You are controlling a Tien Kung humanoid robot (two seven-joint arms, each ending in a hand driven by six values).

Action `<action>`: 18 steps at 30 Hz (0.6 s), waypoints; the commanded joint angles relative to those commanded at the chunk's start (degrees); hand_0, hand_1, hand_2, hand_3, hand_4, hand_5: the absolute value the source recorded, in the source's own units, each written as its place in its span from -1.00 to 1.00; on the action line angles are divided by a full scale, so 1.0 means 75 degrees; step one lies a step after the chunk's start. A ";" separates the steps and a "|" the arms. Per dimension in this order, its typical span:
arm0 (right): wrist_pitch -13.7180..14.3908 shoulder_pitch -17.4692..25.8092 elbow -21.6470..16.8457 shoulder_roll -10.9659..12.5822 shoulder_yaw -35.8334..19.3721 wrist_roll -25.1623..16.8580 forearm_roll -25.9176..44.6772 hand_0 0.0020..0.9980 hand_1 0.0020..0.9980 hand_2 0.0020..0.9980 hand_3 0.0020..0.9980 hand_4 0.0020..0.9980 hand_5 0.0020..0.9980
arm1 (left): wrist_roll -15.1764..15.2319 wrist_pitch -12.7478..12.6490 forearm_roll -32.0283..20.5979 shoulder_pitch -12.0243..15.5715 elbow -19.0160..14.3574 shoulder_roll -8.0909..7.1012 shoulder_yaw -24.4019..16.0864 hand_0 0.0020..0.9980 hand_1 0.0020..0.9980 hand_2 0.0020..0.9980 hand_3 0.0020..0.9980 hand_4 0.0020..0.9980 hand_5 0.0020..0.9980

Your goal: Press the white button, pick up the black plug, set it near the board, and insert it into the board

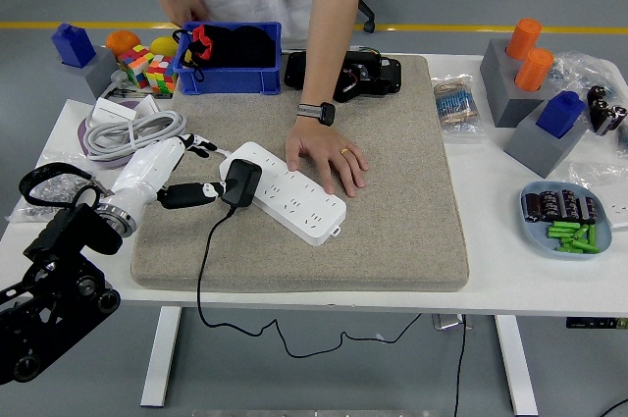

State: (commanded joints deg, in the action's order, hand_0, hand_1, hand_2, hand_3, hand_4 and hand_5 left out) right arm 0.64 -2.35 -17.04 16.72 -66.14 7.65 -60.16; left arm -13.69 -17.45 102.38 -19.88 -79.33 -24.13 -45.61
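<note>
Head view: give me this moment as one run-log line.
left hand: fingers by black plug | plug: seated in white power strip | person's hand: flat on strip | right hand: out of view

Brightness: we see an evenly bright indoor scene, nothing blown out or lost in dark.
Light source: diffuse and overhead, as far as we can tell.
Shadows: soft and short; a faint one lies under the person's hand on the grey mat.
Glare: mild sheen on the white table only.
Sharpness: we find the centre crisp; the left arm at the lower corner looks slightly soft.
Distortion: the table edges look straight to us.
</note>
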 joint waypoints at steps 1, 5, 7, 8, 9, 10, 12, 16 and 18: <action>0.0001 0.0005 0.0002 0.0000 0.0002 -0.0002 0.0001 0.26 0.26 0.22 0.19 0.38 -0.18 | 0.0038 -0.0013 0.0003 -0.0004 -0.0012 0.0005 0.0055 0.75 0.65 0.46 0.48 0.77 0.16; -0.0002 0.0022 0.0004 -0.0007 0.0013 -0.0004 0.0004 0.26 0.26 0.22 0.19 0.38 -0.18 | 0.0069 -0.0024 0.0030 -0.0018 -0.0029 0.0039 0.0214 0.73 0.66 0.50 0.50 0.77 0.16; -0.0005 0.0027 0.0004 -0.0009 0.0018 -0.0003 0.0003 0.26 0.26 0.22 0.19 0.38 -0.18 | 0.0066 -0.0027 0.0041 -0.0021 -0.0026 0.0054 0.0265 0.73 0.66 0.50 0.50 0.77 0.16; -0.0005 0.0030 0.0003 -0.0009 0.0015 -0.0004 0.0005 0.26 0.26 0.22 0.19 0.38 -0.18 | 0.0065 -0.0026 0.0043 -0.0023 -0.0026 0.0063 0.0294 0.73 0.66 0.50 0.50 0.77 0.16; -0.0004 0.0034 0.0002 -0.0009 0.0010 -0.0006 0.0005 0.26 0.26 0.22 0.19 0.38 -0.18 | 0.0063 -0.0027 0.0043 -0.0025 -0.0023 0.0073 0.0319 0.73 0.66 0.50 0.50 0.77 0.16; -0.0003 0.0040 0.0002 -0.0010 0.0008 -0.0008 0.0005 0.26 0.26 0.22 0.19 0.38 -0.18 | 0.0056 -0.0025 0.0050 -0.0030 -0.0014 0.0083 0.0343 0.73 0.66 0.50 0.50 0.77 0.16; -0.0005 0.0041 0.0003 -0.0011 0.0008 -0.0007 0.0004 0.26 0.26 0.22 0.19 0.38 -0.18 | 0.0052 -0.0018 0.0043 -0.0050 0.0012 0.0110 0.0385 0.74 0.67 0.51 0.50 0.77 0.16; -0.0004 0.0040 0.0000 -0.0022 -0.0014 -0.0011 0.0009 0.26 0.26 0.22 0.19 0.38 -0.18 | 0.0042 -0.0015 0.0037 -0.0116 0.0063 0.0162 0.0473 0.74 0.67 0.51 0.50 0.77 0.16; -0.0004 0.0040 -0.0001 -0.0025 -0.0021 -0.0011 0.0009 0.26 0.26 0.22 0.18 0.38 -0.18 | 0.0042 -0.0015 0.0028 -0.0140 0.0092 0.0183 0.0499 0.74 0.68 0.52 0.50 0.77 0.15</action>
State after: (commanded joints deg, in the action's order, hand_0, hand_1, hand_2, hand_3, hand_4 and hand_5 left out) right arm 0.62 -2.05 -17.04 16.53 -66.30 7.57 -60.09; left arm -13.37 -17.57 102.59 -20.93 -78.64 -22.76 -41.87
